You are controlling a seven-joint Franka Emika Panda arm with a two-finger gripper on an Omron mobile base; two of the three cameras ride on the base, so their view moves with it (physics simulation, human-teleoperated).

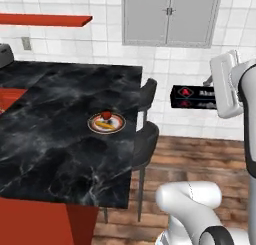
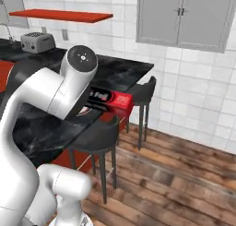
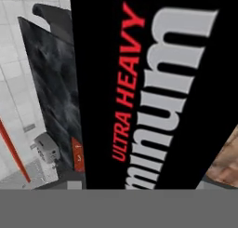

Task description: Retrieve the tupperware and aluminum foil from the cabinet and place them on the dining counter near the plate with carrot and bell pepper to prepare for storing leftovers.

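black cardboard with red and pale lettering takes up most of the hand view: the aluminum foil [image 3: 153, 92] box sits right against the camera, lying along the hand. the jaws themselves are hidden behind the box and the arm, so how they stand on it cannot be told for sure, though the box hangs in the air at the hand with nothing under it.

in the left base view the foil [image 1: 192, 97] juts out sideways from the white hand, level, its red triangle marks facing the camera, held up over the wooden floor [image 1: 200, 159] to the right of the dining counter [image 1: 50, 139]. in the right base view one red end of the box [image 2: 113, 100] shows past the arm's elbow, above a dark bar stool [image 2: 99, 137].

on the black marble counter, near its right edge, stands the plate [image 1: 106, 123] with the carrot [image 1: 104, 124] lying across it and the bell pepper [image 1: 106, 114] at its far side. the foil is well apart from the plate, off the counter. a second stool [image 2: 145, 93] stands at the counter's far corner. on the tiled wall hang a pale grey double-door cabinet [image 1: 170, 16] and a red shelf [image 2: 62, 15]; a toaster [image 2: 37, 42] sits far back to the left.
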